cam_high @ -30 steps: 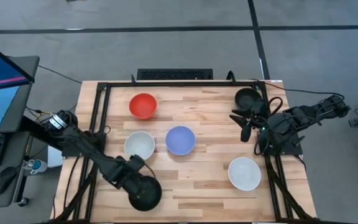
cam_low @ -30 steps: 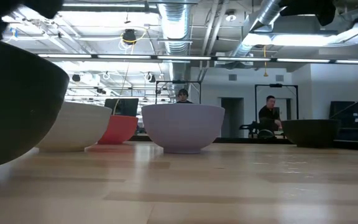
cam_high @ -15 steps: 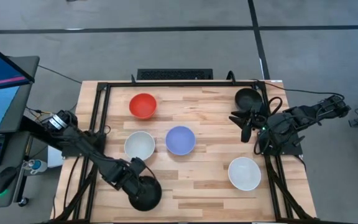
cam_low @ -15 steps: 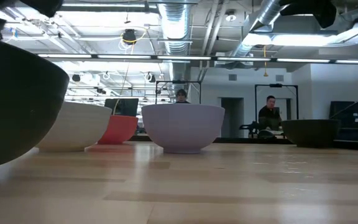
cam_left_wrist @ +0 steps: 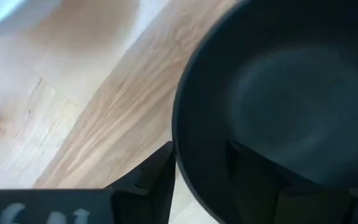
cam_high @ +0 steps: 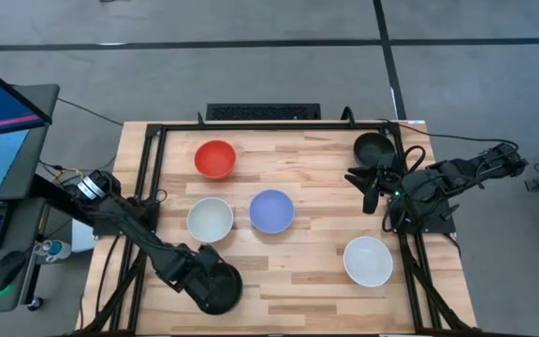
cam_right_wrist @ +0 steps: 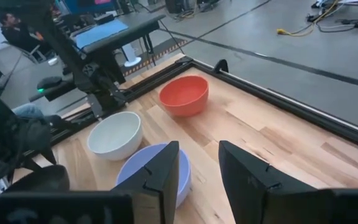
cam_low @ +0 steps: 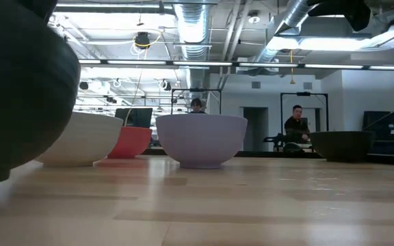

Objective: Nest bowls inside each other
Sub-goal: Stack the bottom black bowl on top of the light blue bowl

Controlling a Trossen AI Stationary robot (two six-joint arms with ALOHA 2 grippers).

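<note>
My left gripper [cam_high: 197, 272] is at the table's near-left part, part open around the rim of a black bowl [cam_high: 217, 289] that fills the left of the low view [cam_low: 12, 102]. A white bowl [cam_high: 211, 220], a pale blue bowl [cam_high: 271, 211] and a red bowl [cam_high: 215, 159] stand upright on their bases mid-table. A second white bowl [cam_high: 368, 261] stands near right. A second black bowl [cam_high: 372, 147] stands far right. My right gripper [cam_high: 370, 190] hovers open just near of it, touching nothing. My left gripper straddles the black bowl's rim [cam_left_wrist: 180, 146] on the side toward the table's left. One finger [cam_left_wrist: 157, 177] is outside the wall and one finger [cam_left_wrist: 253, 171] is inside. The fingers point almost straight down. The bowl looks tilted and raised a little off the table.
A black frame rail [cam_high: 152, 168] runs along the table's left side and another [cam_high: 405, 262] along its right. Bare wood lies between the pale blue bowl and the near-right white bowl. People sit in the room beyond the table [cam_low: 296, 126].
My left gripper has moved down a little and toward the table's near edge. In the low view the black bowl's wall now stands higher and tilted. My right arm has kept still.
</note>
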